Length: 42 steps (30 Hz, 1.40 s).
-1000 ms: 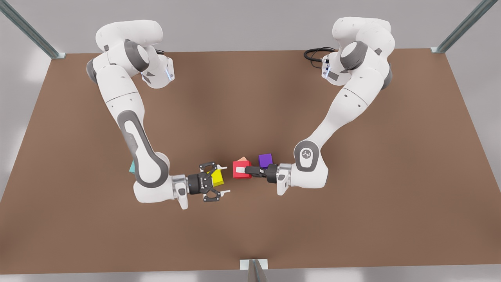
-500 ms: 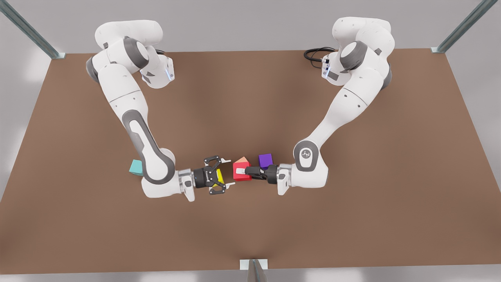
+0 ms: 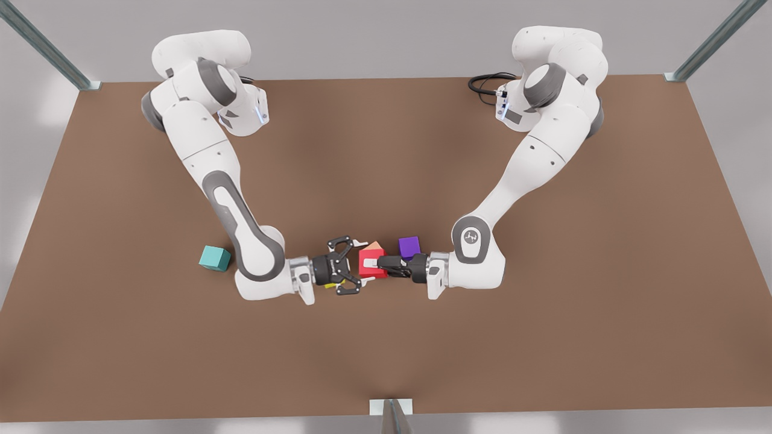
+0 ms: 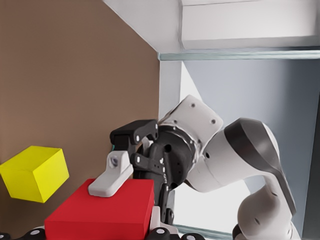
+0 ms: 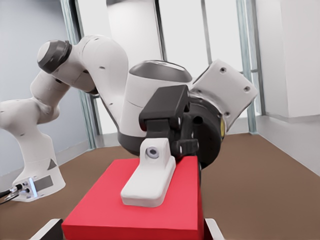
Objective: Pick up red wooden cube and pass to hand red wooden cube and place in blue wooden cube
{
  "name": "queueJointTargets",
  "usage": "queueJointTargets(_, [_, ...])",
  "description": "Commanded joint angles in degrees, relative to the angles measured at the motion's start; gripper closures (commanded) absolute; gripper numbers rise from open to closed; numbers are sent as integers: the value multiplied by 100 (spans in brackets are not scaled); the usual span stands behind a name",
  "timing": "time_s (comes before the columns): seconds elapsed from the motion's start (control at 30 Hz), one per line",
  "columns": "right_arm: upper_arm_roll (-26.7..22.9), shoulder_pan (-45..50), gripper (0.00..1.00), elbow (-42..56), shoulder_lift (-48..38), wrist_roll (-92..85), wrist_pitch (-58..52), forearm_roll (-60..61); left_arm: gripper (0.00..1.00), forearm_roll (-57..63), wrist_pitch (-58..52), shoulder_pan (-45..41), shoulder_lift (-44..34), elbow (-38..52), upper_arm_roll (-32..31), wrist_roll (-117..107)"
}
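Front view, mid-bench: two arms meet nose to nose over the handover. The left gripper (image 3: 371, 263), reaching in from the front view's right, has its jaws clenched on the red cube (image 3: 376, 270), one white finger lying across the face turned to the camera. The right gripper (image 3: 360, 263), coming from the front view's left, has its jaws spread wide, one tip on either side of the cube's near edge. Whether those tips touch the wood cannot be told.

From the right wrist view, the cube sits square between the spread tips, the other arm's finger flat on its top face. The left wrist view shows the yellow cube (image 4: 35, 172) just beyond the red one.

The blue cube (image 3: 215, 258) rests alone on the bench (image 3: 543, 337), off to the front view's left beside the right arm's elbow, well apart from the exchange. A purple cube (image 3: 409, 246) and a salmon cube (image 3: 375, 246) sit close behind the two grippers.

By the look of it, the pick-up is done and the pass is in hand. The next move calls for the right jaws to slide a little farther over the cube and clamp on its free faces, and only then for the left jaws to let go. Release too soon and the cube would likely drop among its neighbours. After that comes the carry to the blue cube.
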Motion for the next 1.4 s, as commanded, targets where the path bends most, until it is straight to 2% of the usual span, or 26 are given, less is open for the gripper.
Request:
queueJointTargets(0.0, [4, 15, 0, 1, -2, -290, 19, 76, 45, -89, -37, 0, -9, 4, -4, 430])
queueJointTargets(0.07, [4, 15, 4, 1, 7, -290, 19, 76, 45, -89, 7, -8, -9, 4, -4, 430])
queueJointTargets(0.1, [4, 15, 15, 1, 7, -281, 19, 94, 45, -89, 7, -17, -9, 4, -4, 430])
queueJointTargets(0.13, [4, 15, 30, 1, 7, -281, 19, 85, 45, -89, 7, -26, -9, 4, -4, 430])
queueJointTargets(0.2, [4, 24, 36, 1, -2, -273, 19, 85, 45, -89, 7, -26, -9, 4, -4, 430])
queueJointTargets(0.27, [4, 15, 38, 10, -2, -246, 19, 85, 45, -89, 7, -35, -9, 4, -4, 430])
queueJointTargets(0.3, [4, 15, 38, 10, -2, -237, 19, 85, 37, -89, 7, -35, -9, 4, -4, 439])
queueJointTargets(0.33, [4, 15, 38, 10, -2, -246, 10, 76, 13, -89, 7, -35, -9, 4, -4, 439])
queueJointTargets(0.37, [4, 7, 38, 10, -2, -246, 10, 50, 0, -81, 42, -35, -18, 4, -4, 422])
queueJointTargets(0.6, [4, -29, 38, 10, -2, -229, -16, 41, 0, -63, -11, 88, -114, -110, -12, 325])
queueJointTargets(0.7, [-22, -125, 38, 19, -19, -229, -60, -11, 0, 7, -555, 861, -589, -708, -74, 307])
queueJointTargets(0.77, [-83, -547, 38, 133, -63, -202, -218, -881, 0, 393, -1074, 1239, -606, -717, -74, 176])
queueJointTargets(0.8, [-92, -907, 38, 116, -63, -18, -534, -1399, 0, 885, -1408, 1459, -703, -708, -74, -271])
queueJointTargets(0.83, [-92, -1179, 38, 36, -90, 254, -675, -1997, 0, 1930, -1899, 1670, -870, -594, -83, -1071])
queueJointTargets(0.9, [-180, -1883, 38, 273, -546, 2143, -1352, -4501, 0, 4936, -4280, 1697, -1081, 916, -100, -2707])
queueJointTargets(0.93, [-189, -2015, 38, 335, -810, 2994, -1501, -5406, 0, 6085, -5492, 1688, -1116, 1524, -74, -2760])
queueJointTargets(1.0, [-207, -1989, 38, 326, -1091, 4619, -1510, -6522, 0, 7644, -6427, 1775, -1529, 1524, -74, -2734])
queueJointTargets(1.07, [-171, -1822, 38, 326, -1320, 6292, -1440, -7525, 0, 8067, -6698, 2382, -2021, 1515, -83, -2795])
queueJointTargets(1.1, [-171, -1716, 38, 300, -1382, 6618, -1413, -7904, 0, 7997, -6428, 2348, -2485, 1078, 127, -2857])
queueJointTargets(1.13, [-180, -1699, 38, 247, -1391, 6706, -1352, -8106, 0, 6980, -5110, 530, -4050, -811, 2752, -2857])
queueJointTargets(1.17, [-189, -1619, 38, 116, -1443, 6785, -1194, -8422, 0, 6432, -4941, 185, -4482, -1182, 3275, -2656])
queueJointTargets(1.23, [-215, -1672, 36, -350, -1566, 7031, -930, -8862, 0, 6441, -5126, 35, -4887, -1499, 3257, -2215])
queueJointTargets(1.37, [-215, -2023, 37, -1739, -2164, 7427, 63, -9346, 0, 6564, -5223, -96, -4535, -1227, 3125, -2286])
